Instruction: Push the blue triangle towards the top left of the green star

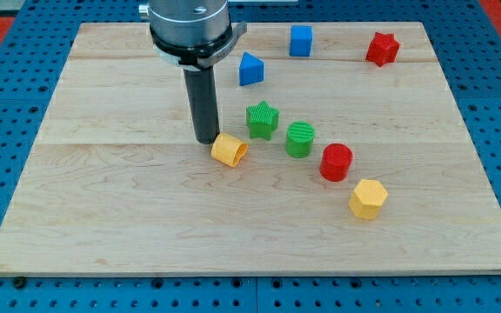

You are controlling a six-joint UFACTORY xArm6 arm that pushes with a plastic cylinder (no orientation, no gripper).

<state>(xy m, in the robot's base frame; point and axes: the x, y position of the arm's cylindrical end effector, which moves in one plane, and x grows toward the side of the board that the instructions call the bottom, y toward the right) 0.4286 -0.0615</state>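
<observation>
The blue triangle [250, 69] lies near the view's top, above the green star [263, 120]. My tip [205, 140] rests on the board to the left of the green star and just up-left of a yellow block [230, 149], close to touching it. The blue triangle is up and to the right of my tip, well apart from it.
A blue cube [301, 41] and a red star [382, 49] sit near the board's top edge. A green cylinder [300, 139], a red cylinder [337, 163] and a yellow hexagon [368, 198] run diagonally down to the right. The wooden board [103, 217] sits on a blue pegboard.
</observation>
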